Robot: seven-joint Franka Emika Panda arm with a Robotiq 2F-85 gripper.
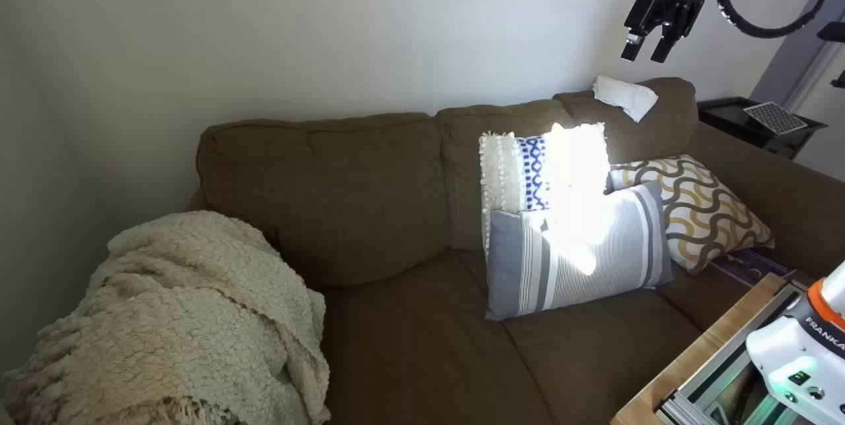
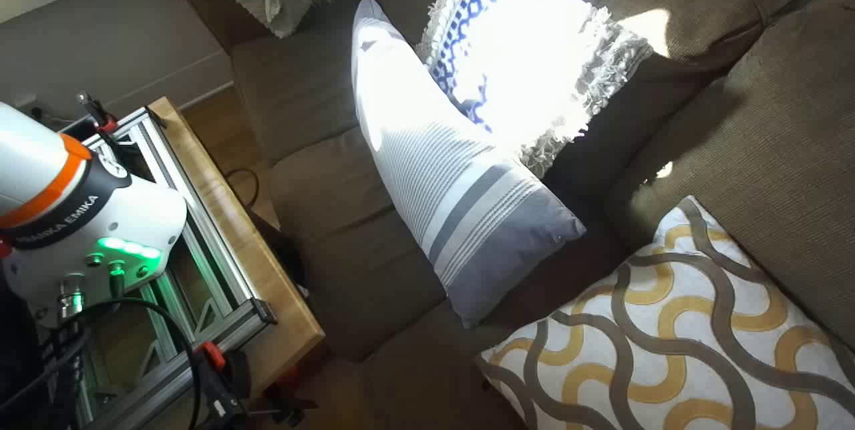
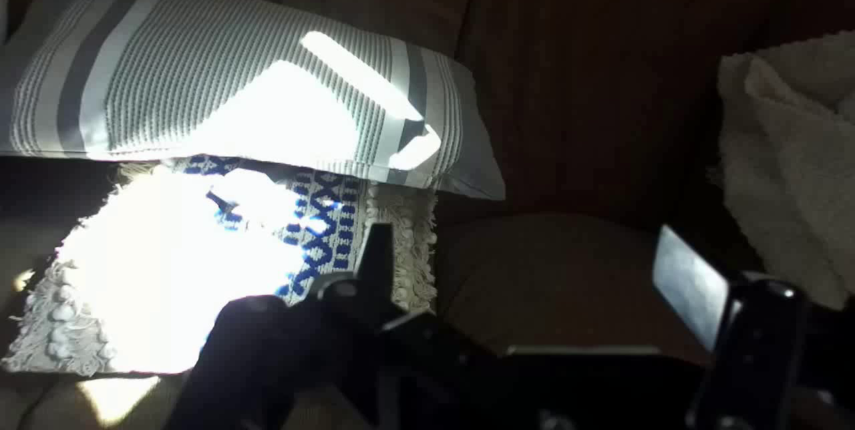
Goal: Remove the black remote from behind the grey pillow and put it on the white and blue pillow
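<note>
The grey pillow (image 1: 597, 260) leans on the sofa seat in front of the white and blue pillow (image 1: 533, 171). In an exterior view the grey pillow (image 2: 427, 169) stands tilted, with the white and blue pillow (image 2: 528, 49) behind it. Sunlight washes out much of both. In the wrist view the grey pillow (image 3: 220, 76) is at upper left and the white and blue pillow (image 3: 320, 236) is below it. The black remote does not show clearly in any view. My gripper (image 1: 644, 59) is open and empty, high above the sofa back; its fingers (image 3: 524, 250) are wide apart.
A wavy-pattern pillow (image 1: 706, 204) lies beside the grey pillow. A cream blanket (image 1: 198, 313) covers the sofa's far end. A white cloth (image 1: 626, 96) hangs on the sofa back (image 1: 330, 194). The robot's wooden table (image 2: 280, 310) stands before the sofa; a dark side table (image 1: 759, 125) is beyond it.
</note>
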